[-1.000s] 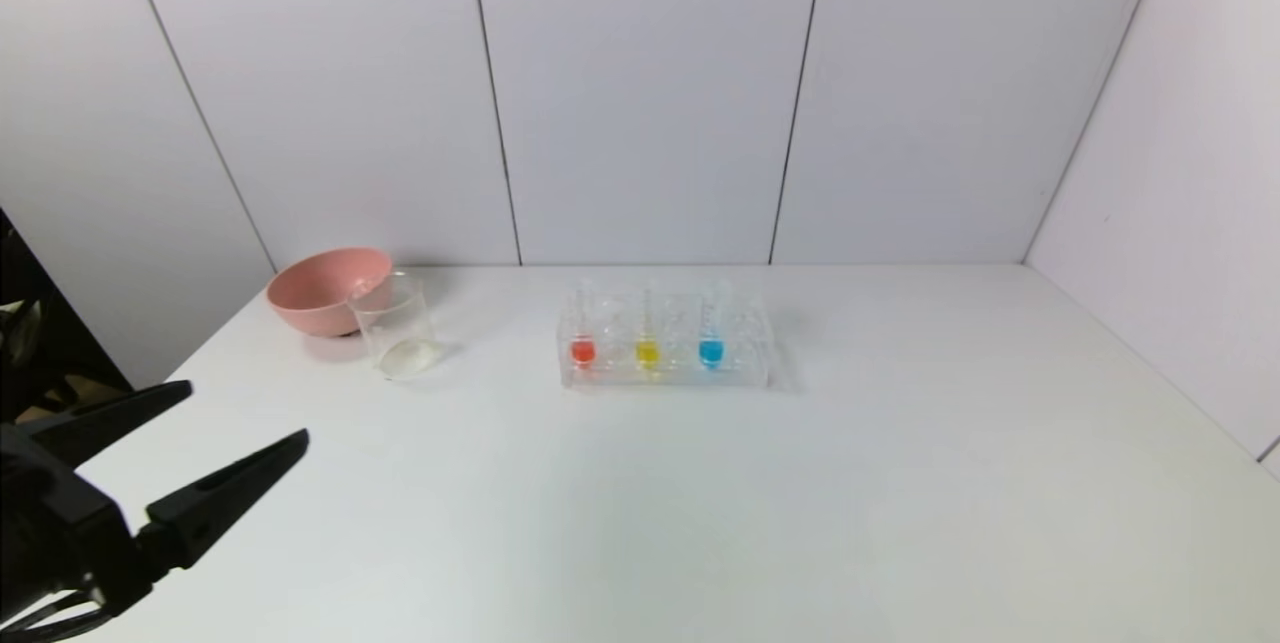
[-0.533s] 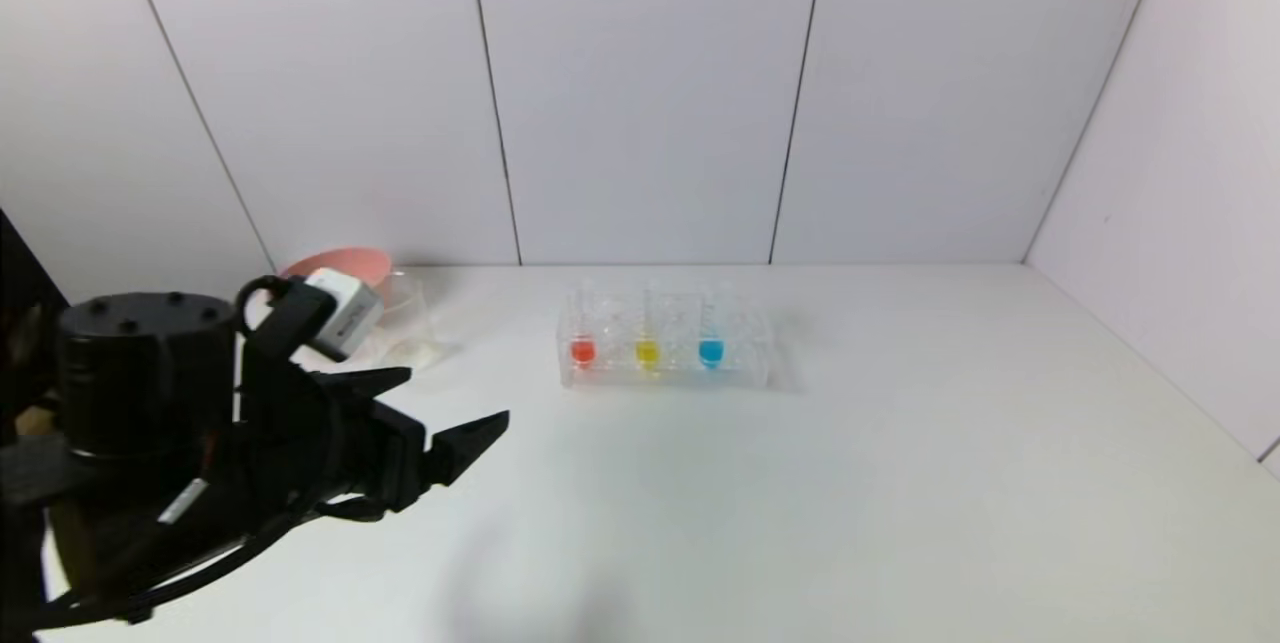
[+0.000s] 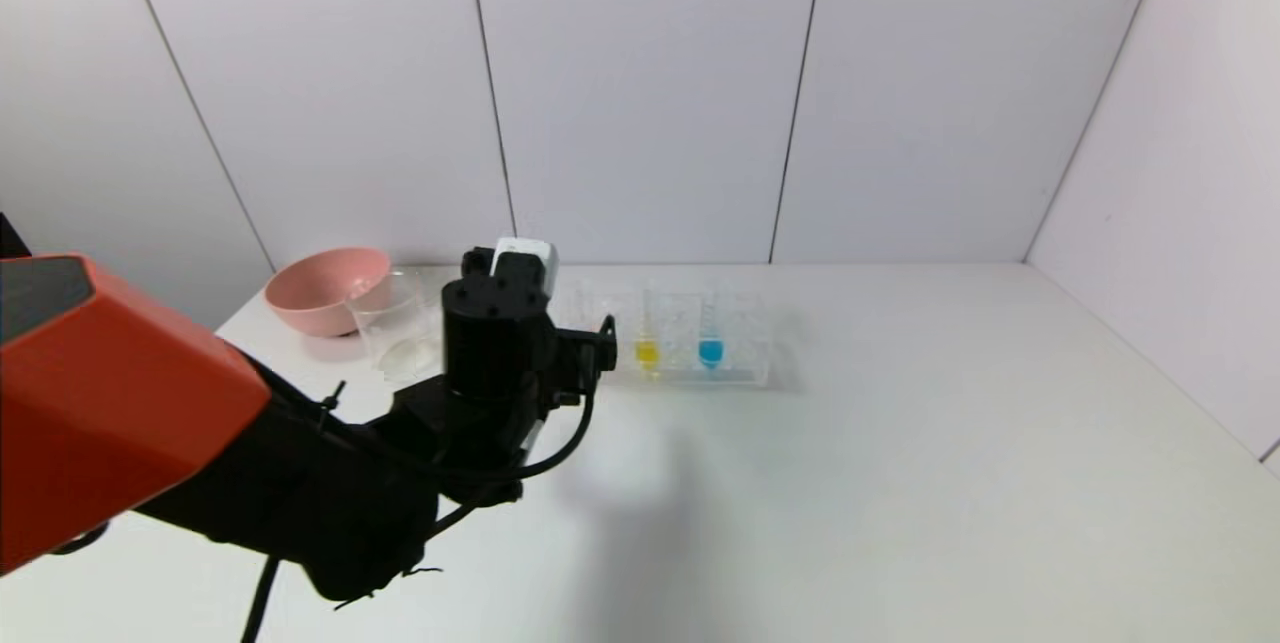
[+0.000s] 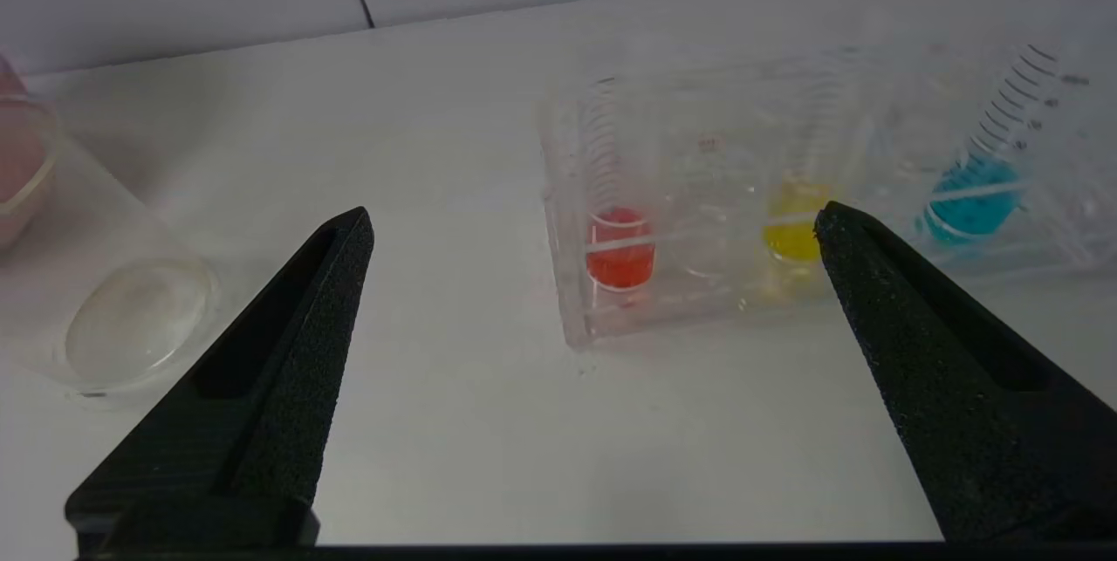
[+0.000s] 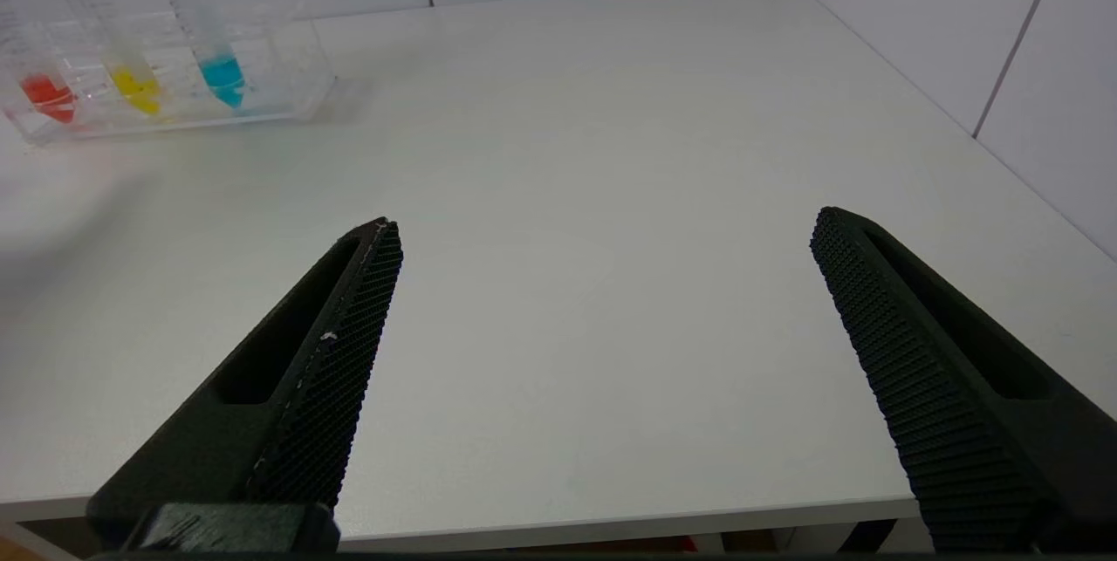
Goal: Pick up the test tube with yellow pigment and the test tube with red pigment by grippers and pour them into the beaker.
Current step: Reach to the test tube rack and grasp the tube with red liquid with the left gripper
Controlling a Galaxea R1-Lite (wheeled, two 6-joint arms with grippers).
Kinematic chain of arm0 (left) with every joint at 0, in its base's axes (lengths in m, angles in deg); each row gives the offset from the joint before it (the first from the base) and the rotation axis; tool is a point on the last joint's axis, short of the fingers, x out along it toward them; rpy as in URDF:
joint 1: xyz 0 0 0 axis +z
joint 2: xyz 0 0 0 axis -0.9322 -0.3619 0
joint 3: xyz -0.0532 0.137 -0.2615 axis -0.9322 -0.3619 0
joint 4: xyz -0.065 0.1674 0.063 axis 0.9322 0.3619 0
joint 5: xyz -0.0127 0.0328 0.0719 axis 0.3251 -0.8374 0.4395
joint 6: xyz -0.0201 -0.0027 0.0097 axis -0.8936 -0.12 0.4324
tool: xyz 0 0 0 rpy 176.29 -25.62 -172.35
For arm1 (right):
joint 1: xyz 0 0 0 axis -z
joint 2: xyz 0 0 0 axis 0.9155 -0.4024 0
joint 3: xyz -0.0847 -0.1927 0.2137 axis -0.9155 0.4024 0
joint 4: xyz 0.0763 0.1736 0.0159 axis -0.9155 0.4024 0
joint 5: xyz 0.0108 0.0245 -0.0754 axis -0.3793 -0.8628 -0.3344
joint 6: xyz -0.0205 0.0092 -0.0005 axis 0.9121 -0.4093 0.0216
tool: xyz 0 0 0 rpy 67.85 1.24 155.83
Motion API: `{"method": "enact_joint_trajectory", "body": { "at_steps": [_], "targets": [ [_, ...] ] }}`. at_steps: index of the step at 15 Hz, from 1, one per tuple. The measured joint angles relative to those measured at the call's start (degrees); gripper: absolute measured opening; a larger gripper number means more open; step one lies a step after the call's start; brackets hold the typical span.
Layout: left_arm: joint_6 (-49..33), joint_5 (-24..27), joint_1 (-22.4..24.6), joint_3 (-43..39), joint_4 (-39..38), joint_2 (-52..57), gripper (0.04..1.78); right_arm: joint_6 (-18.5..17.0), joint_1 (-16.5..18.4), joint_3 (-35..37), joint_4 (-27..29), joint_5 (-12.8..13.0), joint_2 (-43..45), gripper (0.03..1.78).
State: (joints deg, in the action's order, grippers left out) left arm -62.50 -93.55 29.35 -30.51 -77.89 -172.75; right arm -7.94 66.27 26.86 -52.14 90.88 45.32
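Observation:
The test tube with red pigment and the test tube with yellow pigment stand upright in a clear rack. My left gripper is open and empty, a short way in front of the rack's left end, facing the red tube. In the head view the left gripper hides the red tube; the yellow tube shows beside it. The beaker stands to the left of the rack, also in the left wrist view. My right gripper is open and empty over the table's front edge.
A blue-liquid tube stands in the rack right of the yellow one. A pink bowl sits behind the beaker at the back left. White walls close the table at the back and right.
My left arm has swung from the near left corner forward and right to the rack's front. It now covers the red tube in the head view. Its jaws stay open.

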Motion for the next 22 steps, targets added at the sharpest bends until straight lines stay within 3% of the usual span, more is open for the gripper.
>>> {"method": "enact_joint_trajectory", "body": {
  "at_steps": [2, 4, 22],
  "targets": [
    [-0.11, -5.73, -1.51, 3.61, -1.84, -3.86, 1.76, 0.00, 0.00, 0.00, 0.02, 0.00, 0.00, 1.71],
    [-0.10, -7.52, -2.12, 4.55, -2.23, -6.12, 1.76, 0.02, 0.00, 0.00, 0.00, 0.00, 0.00, 1.71],
    [0.34, -3.74, 1.38, 16.03, -0.16, -14.31, 1.76, 0.02, 0.00, 0.00, 0.00, 0.00, 0.00, 1.71]
  ]
}}
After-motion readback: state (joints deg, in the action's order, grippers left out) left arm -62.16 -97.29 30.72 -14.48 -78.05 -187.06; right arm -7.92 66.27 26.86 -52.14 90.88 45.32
